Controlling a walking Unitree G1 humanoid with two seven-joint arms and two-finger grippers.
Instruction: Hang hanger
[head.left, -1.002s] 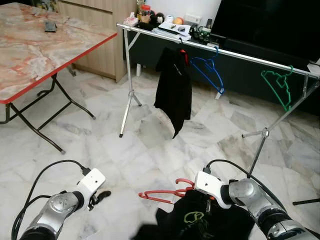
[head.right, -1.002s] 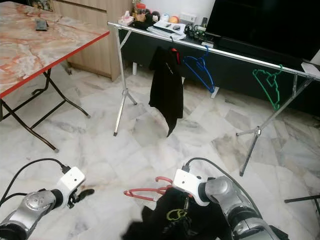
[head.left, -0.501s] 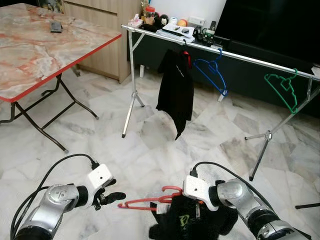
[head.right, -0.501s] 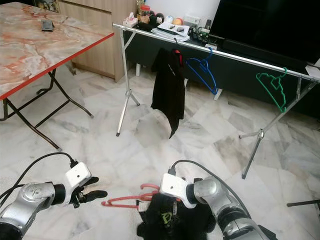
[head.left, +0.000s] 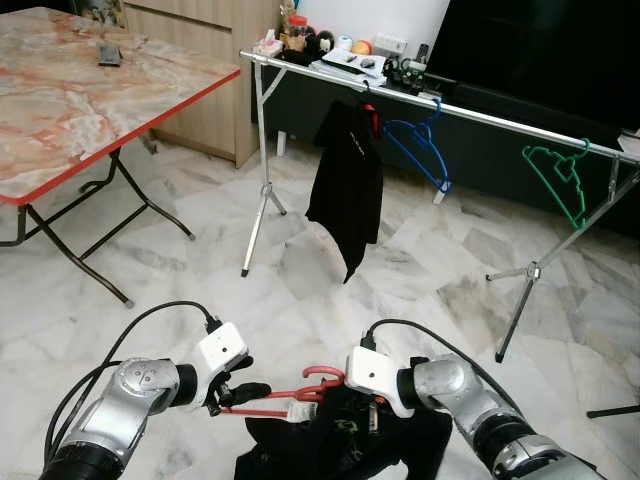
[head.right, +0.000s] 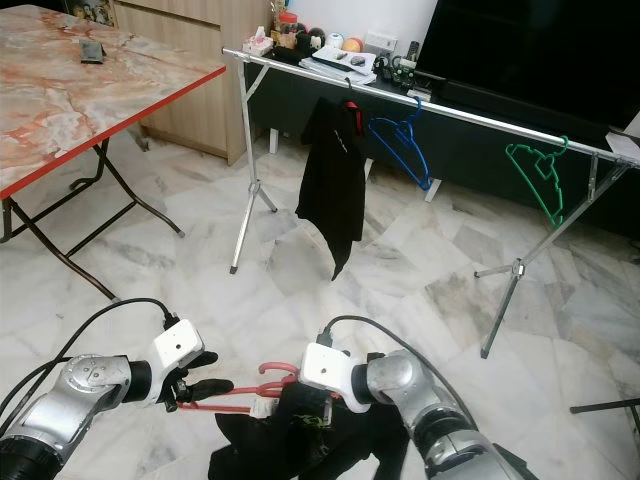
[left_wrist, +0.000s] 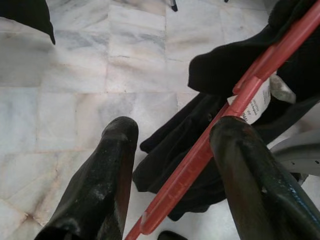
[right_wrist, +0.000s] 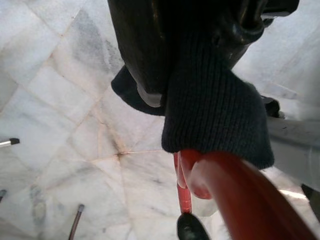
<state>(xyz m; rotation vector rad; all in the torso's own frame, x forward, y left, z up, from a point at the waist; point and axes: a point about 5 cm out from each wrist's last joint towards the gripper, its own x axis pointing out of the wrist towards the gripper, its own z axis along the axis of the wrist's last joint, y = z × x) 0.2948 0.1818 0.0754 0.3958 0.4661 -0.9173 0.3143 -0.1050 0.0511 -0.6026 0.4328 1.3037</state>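
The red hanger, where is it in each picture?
Left eye view: the red hanger is low in the middle, between the left claw and the right claw.
Right eye view: low, a bit left of middle.
Left wrist view: a red bar crossing between the two black fingers.
Right wrist view: red bar under black cloth.
Shared landmark: the black shirt draped on it.

Marble floor (head.left: 200, 270) — folding table (head.left: 70, 100), clothes rack (head.left: 440, 105) standing.

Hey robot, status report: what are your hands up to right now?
Right gripper clamped on red hanger and black garment. Left gripper open around hanger's arm. Rail ahead, unobstructed.
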